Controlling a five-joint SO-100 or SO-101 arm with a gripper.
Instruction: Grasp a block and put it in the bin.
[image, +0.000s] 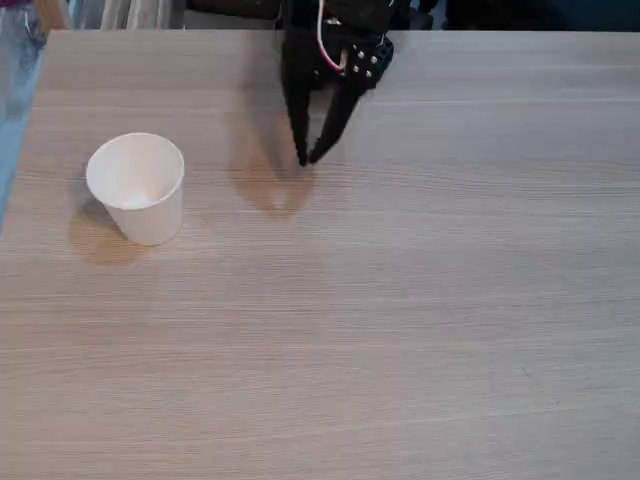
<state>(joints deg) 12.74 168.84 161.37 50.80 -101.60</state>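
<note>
The bin (137, 187) is a white paper cup standing upright on the left part of the wooden table (400, 320), its round rim open to the camera. My black gripper (308, 159) hangs down from the top middle of the fixed view, well to the right of the cup and apart from it. Its two fingers meet at the tips with nothing showing between them. Its shadow lies on the table just below the tips. The block is out of view.
The table's far edge runs along the top of the picture and its left edge slants down past the cup. Red and white wires run along the arm (330, 40) above the gripper.
</note>
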